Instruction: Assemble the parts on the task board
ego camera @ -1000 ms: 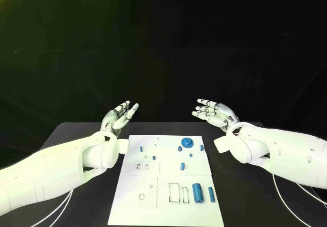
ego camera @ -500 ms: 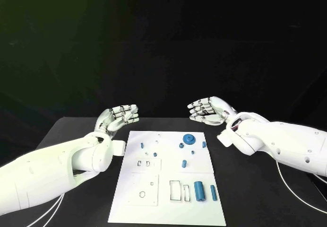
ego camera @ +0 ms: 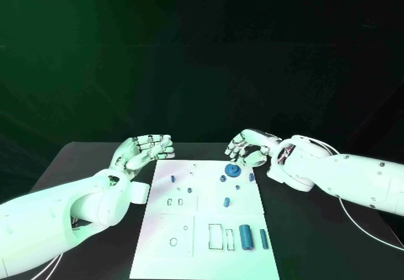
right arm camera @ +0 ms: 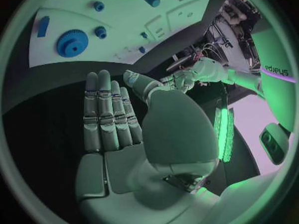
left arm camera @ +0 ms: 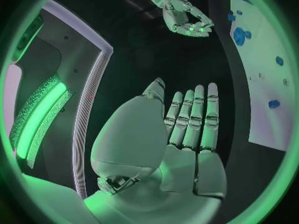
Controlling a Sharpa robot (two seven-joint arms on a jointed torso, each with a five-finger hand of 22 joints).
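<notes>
The white task board [ego camera: 202, 262] lies in the middle of the table, with several small blue parts on it. A blue gear [ego camera: 232, 171] sits near its far edge, and a blue cylinder [ego camera: 245, 236] lies near the front right. My left hand [ego camera: 145, 150] hovers off the board's far left corner, fingers straight and side by side, holding nothing. My right hand [ego camera: 250, 149] hovers just beyond the gear, also holding nothing. In the left wrist view my left hand [left arm camera: 181, 134] is seen with the right hand [left arm camera: 187, 20] beyond it. The right wrist view shows the gear past my right hand's fingertips.
The black table [ego camera: 84, 169] stretches out on both sides of the board. Rectangular and round recesses [ego camera: 219, 236] are cut into the board's front half. Cables [ego camera: 371, 230] run under my right arm.
My right hand has come down from a raised, palm-up pose to the board's far edge. Both hands' fingers have closed together, and the two hands are nearer each other.
</notes>
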